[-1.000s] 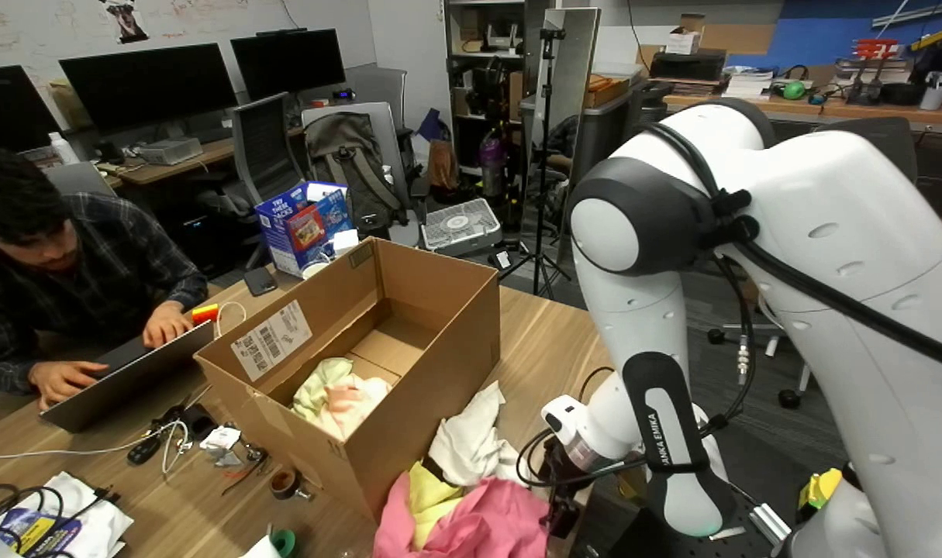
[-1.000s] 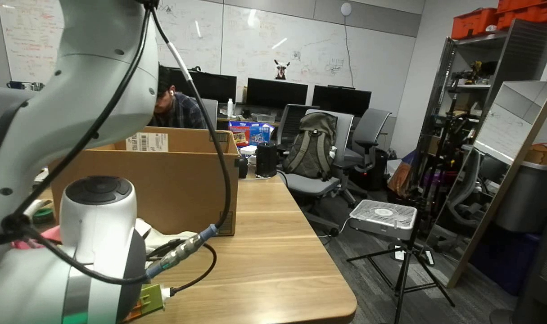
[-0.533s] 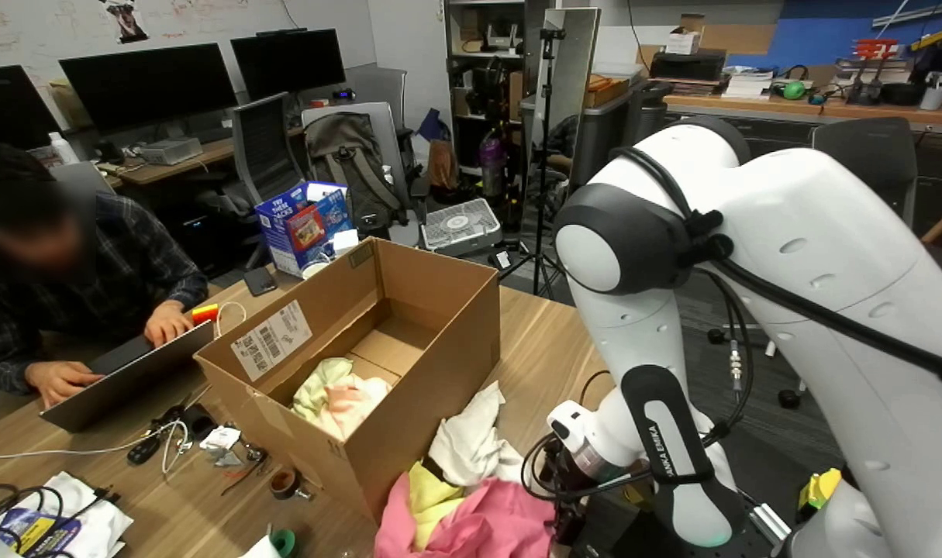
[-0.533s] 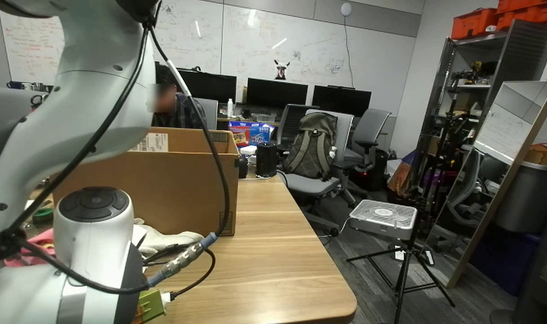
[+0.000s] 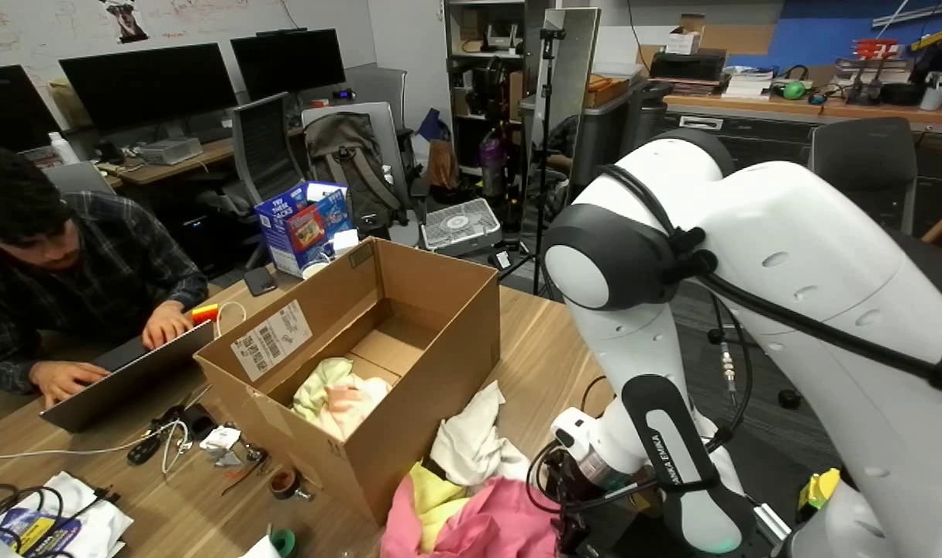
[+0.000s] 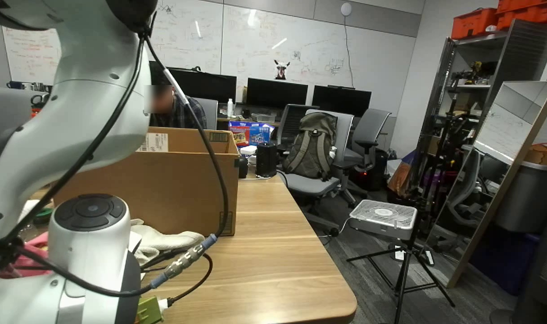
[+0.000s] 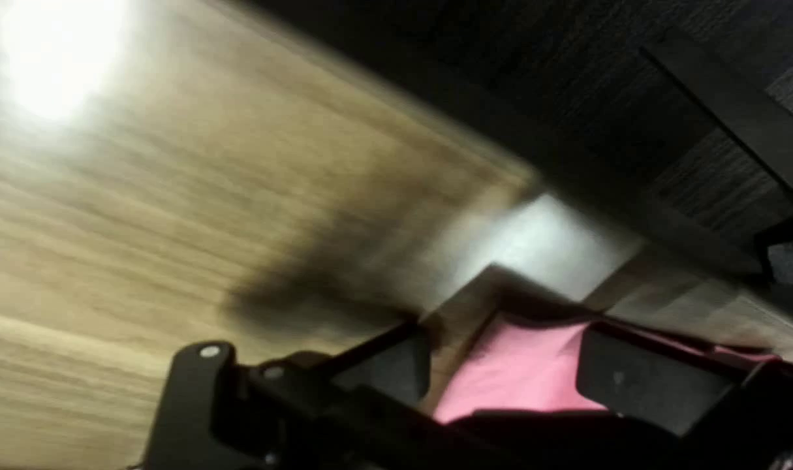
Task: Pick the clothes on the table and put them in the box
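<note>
Gaping, the end effector (image 7: 504,364) shows pink cloth (image 5: 509,519) between spread jaws; it, yellow cloth (image 5: 436,497) and white cloth (image 5: 472,443) lie on the worktop (image 5: 544,337) beside the box (image 5: 443,364). Pale clothes (image 5: 343,397) already rest inside, so I'd judge the job partly done, those three left.

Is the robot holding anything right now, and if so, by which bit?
Nothing is held: the gripper is open, and pink cloth shows unpinched between its spread jaws.
</note>
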Controlling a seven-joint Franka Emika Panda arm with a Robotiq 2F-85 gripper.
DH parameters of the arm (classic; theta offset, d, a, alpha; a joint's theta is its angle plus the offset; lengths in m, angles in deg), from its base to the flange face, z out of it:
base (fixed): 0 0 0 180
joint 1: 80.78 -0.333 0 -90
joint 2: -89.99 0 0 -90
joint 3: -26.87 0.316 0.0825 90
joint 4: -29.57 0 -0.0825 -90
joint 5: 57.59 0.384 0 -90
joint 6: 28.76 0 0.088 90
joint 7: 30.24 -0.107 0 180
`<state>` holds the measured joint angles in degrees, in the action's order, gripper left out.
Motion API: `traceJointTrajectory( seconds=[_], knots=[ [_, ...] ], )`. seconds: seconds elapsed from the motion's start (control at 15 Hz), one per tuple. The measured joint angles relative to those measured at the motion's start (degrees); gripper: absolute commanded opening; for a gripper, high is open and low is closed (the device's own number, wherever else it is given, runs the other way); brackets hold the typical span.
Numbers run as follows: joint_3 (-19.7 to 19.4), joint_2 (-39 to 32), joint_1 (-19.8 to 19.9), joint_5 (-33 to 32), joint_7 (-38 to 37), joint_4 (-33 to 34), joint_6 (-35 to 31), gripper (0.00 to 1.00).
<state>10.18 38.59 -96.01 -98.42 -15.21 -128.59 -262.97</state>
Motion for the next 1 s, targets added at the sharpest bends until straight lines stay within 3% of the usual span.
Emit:
traceJointTrajectory(
  seconds=[0.33,1.0],
  knots=[
    [-0.65,-0.38,-1.47,0.19,-0.27,-0.36,-1.08,0.01],
    [-0.73,-0.55,-4.88,4.66,-2.42,-0.92,-2.78,0.00]
  ],
)
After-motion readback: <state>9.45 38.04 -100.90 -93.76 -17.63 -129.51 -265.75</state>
